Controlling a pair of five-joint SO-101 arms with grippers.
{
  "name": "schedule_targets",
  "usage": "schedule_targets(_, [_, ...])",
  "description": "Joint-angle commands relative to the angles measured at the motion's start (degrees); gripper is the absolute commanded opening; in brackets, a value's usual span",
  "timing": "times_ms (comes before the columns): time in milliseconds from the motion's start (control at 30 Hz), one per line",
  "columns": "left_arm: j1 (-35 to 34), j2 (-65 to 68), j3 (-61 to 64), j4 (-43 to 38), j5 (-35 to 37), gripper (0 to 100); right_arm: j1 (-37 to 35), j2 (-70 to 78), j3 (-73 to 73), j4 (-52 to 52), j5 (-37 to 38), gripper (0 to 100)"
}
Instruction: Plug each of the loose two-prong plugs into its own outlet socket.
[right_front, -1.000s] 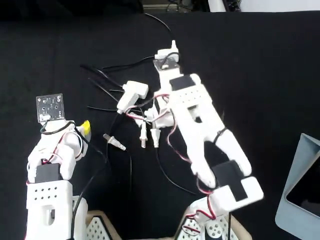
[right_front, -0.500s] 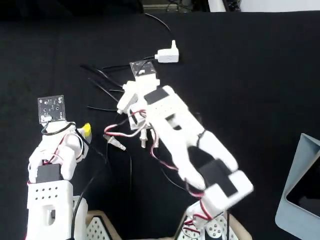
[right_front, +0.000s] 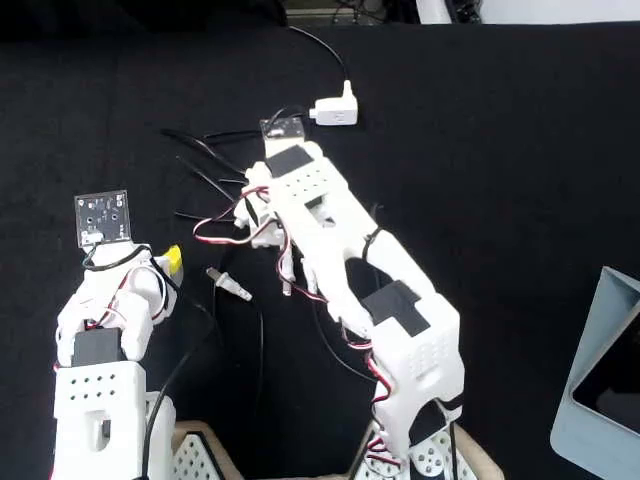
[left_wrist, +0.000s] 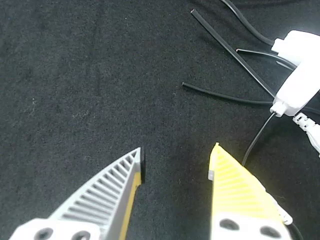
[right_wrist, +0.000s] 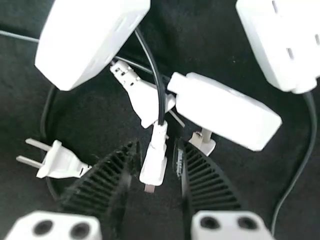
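Motion is all on the right arm (right_front: 340, 240). In the high view its wrist has swung away from the upper centre of the frame, where it covered the white adapter (right_front: 335, 110). It has come down and to the left, and now hangs over the knot of cords and white blocks just left of centre. The adapter lies uncovered again on the black table (right_front: 520, 150).

The right wrist view shows the result. The right tool (right_wrist: 155, 146) stands narrow, with one black finger on each side of a small white plug (right_wrist: 154, 170) on its cord. A sliver of gap seems to remain on both sides, so I judge the plug lined up but not yet gripped. Near it lie white outlet blocks, and the slotted block (right_wrist: 280, 40) shows its sockets, apart from the plug. A second plug (right_wrist: 52, 159) with two bare prongs lies on the table just beside the tool.

The left arm has not shifted. The left tool (left_wrist: 177, 148) stands wide over bare table at the lower left of the high view and holds nothing. The loose plug (right_front: 230, 286) between the arms lies where it lay.

With these plugs loose, most of the job looks undone. The likely next step is closing on the framed plug.
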Motion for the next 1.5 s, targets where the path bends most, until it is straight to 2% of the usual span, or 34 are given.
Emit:
schedule_targets(0, [0.4, -0.7, -0.5, -1.1, -0.6, 22, -2.0, 0.1, -2.9, 2.0, -1.5, 10.9])
schedule_targets(167, [0.4, -0.7, -0.5, -1.1, -0.6, 22, -4.0, 2.3, -1.8, 1.0, -1.4, 10.9])
schedule_targets(467, [0.4, -0.7, -0.4, -1.1, -0.6, 22, -1.6, 5.5, -1.5, 1.1, -1.3, 10.9])
schedule_targets(633, [0.4, -0.7, -0.4, -1.1, -0.6, 22, -1.6, 5.5, -1.6, 1.1, -1.1, 1.1])
schedule_targets(867, [0.4, -0.7, -0.4, -1.1, -0.6, 22, -1.6, 4.4, -3.0, 5.5, 0.6, 1.1])
schedule_targets(1033, [0.4, -0.7, -0.6, -1.1, -0.6, 22, -1.6, -5.0, -3.7, 10.4, 5.3, 1.1])
schedule_targets(1200, [0.4, -0.7, -0.8, -1.1, -0.4, 22, -1.8, -19.7, 1.0, 10.7, 9.0, 1.1])
schedule_targets(1300, [0.4, -0.7, -0.9, -1.1, -0.3, 22, -1.5, -28.2, 7.2, 8.0, 10.8, 1.1])
schedule_targets(1467, [1.0, -0.7, -2.7, -1.1, -0.1, 22, 0.4, -40.3, 21.2, -2.3, 13.4, 1.1])
